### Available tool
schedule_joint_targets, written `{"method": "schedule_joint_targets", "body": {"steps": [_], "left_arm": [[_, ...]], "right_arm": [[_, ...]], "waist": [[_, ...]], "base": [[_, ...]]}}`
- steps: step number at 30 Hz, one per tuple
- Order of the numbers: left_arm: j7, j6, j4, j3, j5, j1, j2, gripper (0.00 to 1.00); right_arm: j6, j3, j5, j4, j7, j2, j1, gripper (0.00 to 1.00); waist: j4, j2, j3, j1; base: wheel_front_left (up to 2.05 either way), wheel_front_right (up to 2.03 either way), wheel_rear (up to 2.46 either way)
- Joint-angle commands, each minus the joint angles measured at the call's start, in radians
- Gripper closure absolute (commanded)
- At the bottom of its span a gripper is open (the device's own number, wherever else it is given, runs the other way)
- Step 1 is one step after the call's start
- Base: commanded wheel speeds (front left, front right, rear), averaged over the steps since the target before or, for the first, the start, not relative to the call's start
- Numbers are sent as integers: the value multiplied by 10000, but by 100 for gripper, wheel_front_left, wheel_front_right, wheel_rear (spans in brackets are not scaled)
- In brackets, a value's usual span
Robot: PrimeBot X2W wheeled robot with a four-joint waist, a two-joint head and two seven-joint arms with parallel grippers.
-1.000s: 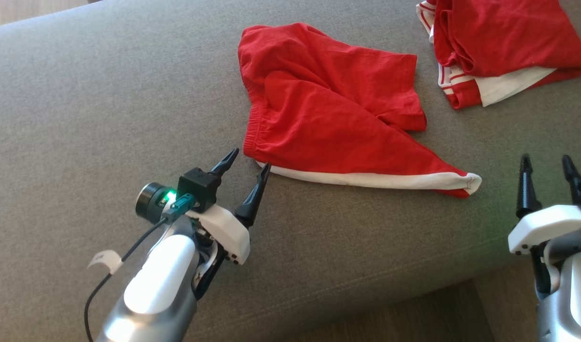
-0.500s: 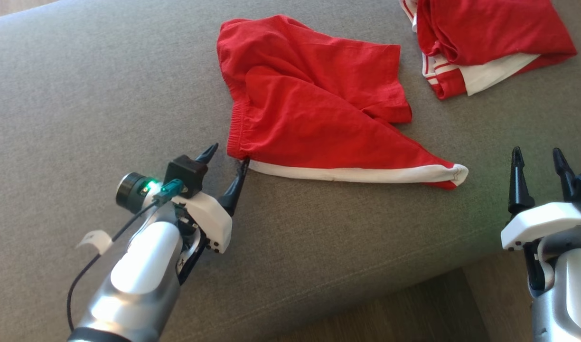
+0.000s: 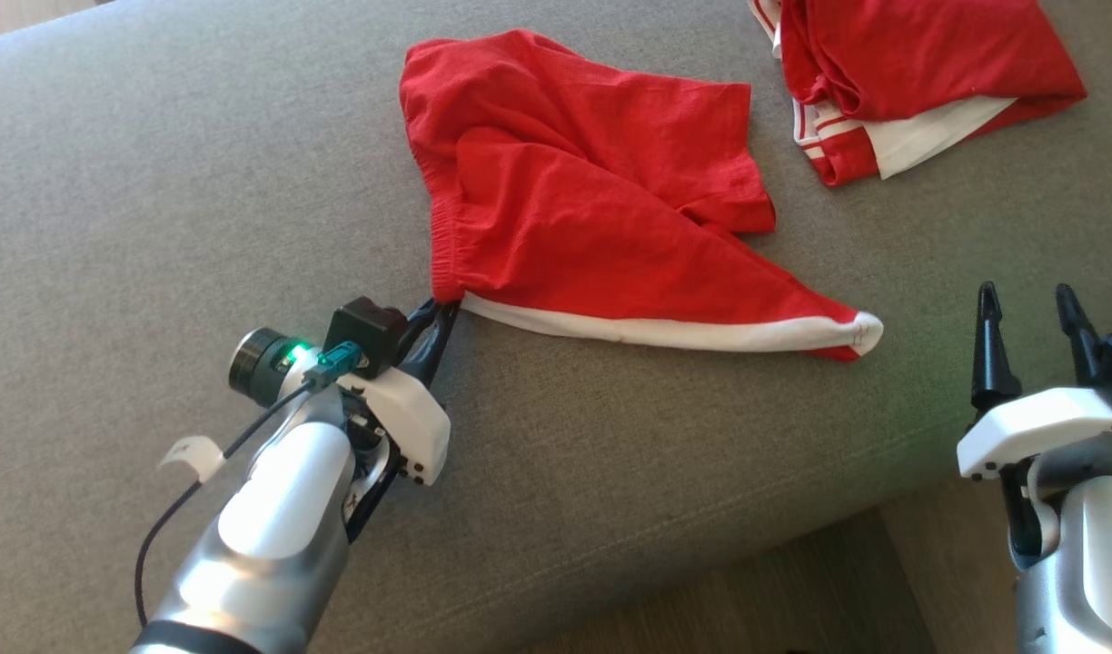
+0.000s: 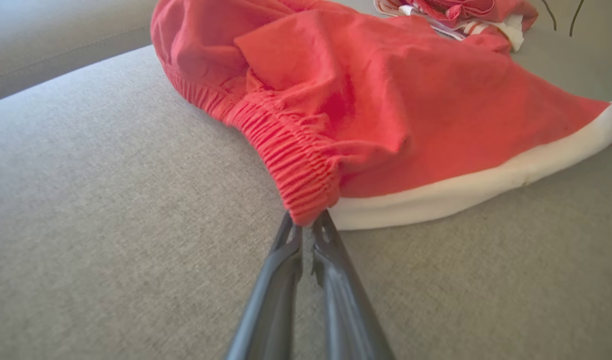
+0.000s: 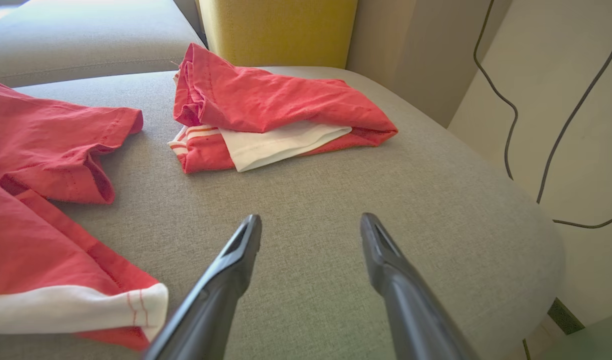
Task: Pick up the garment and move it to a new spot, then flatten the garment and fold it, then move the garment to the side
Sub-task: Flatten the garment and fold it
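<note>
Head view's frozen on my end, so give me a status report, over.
Left gripper shut on red shorts' waistband corner. Right gripper open, off the cloth. Folded jersey apart at far right, shorts between it and left gripper.

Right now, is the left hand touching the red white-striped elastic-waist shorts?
Touching. Left wrist view: left hand closed on the waistband corner of the red shorts.

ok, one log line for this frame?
left gripper: shut on red shorts, waistband corner | right gripper: open, clear of cloth | folded jersey: far right on sofa, untouched
</note>
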Motion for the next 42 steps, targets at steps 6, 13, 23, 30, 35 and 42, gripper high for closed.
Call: {"method": "schedule_joint_targets", "body": {"steps": [6, 13, 23, 30, 35, 42], "left_arm": [[-51, -58, -969, 286, -152, -16, 200, 100], [-51, -60, -1526, 536, -301, 399, 254, 100], [-51, -60, -1616, 726, -321, 563, 306, 100], [-51, -60, -1528, 826, -296, 550, 309, 100], [-51, -60, -1456, 907, -265, 586, 296, 100], [-51, -61, -1371, 939, -223, 601, 237, 100]], "right_arm": [[-4, 1017, 567, -70, -144, -120, 112, 0], [-4, 2355, 1364, 66, -153, -120, 654, 0], [-4, 3655, 1737, -36, 9, -120, 1354, 0], [-4, 4111, 1957, -49, 166, -120, 1508, 0], [-4, 4242, 1944, -124, 284, -120, 1611, 0], [-4, 4177, 1841, -122, 520, -120, 1633, 100]], "waist": [[294, 0, -231, 0], [572, 0, -433, 0], [676, 0, -475, 0], [645, 0, -476, 0], [618, 0, -528, 0], [673, 0, -606, 0]], "base": [[0, 0, 0], [0, 0, 0], [0, 0, 0], [0, 0, 0], [0, 0, 0], [0, 0, 0]]}}
